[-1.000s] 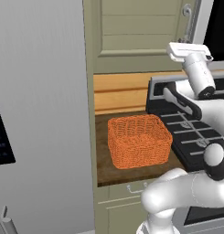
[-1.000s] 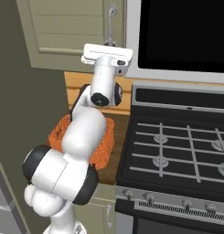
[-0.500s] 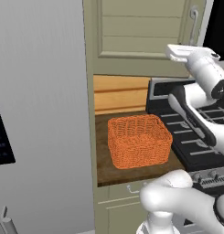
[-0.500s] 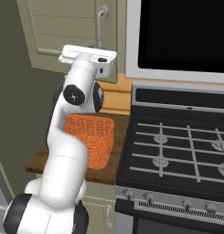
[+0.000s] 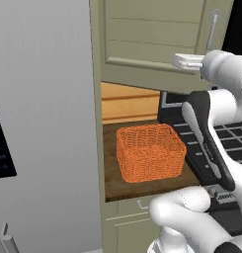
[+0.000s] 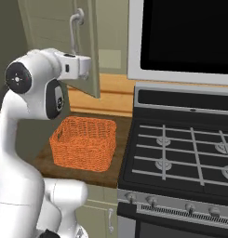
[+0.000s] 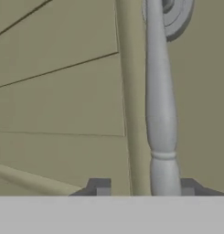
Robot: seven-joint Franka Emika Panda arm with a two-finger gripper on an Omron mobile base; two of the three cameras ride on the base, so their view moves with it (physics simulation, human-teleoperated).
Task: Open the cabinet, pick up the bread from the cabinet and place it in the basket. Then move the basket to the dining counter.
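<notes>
The cabinet (image 5: 152, 39) hangs above the counter, and in the right base view its door (image 6: 93, 42) stands partly swung out. The curved silver handle (image 7: 160, 100) runs up between my two fingertips, closer to the right one, with a gap on its left. My gripper (image 7: 143, 187) is open around the handle; the white hand (image 5: 187, 61) (image 6: 80, 67) sits at the door's lower edge. The orange basket (image 5: 149, 152) (image 6: 85, 143) stands below on the wooden countertop, with nothing in it. The bread and the dining counter are out of view.
A tall grey fridge (image 5: 43, 123) walls off the left. A black gas stove (image 6: 180, 153) sits right of the basket, under a dark microwave front (image 6: 180, 32). My own arm links (image 5: 206, 138) hang over the stove's left edge.
The cabinet door has swung outward and my hand has travelled with its handle. The jaws, shut a second ago, now stand apart.
</notes>
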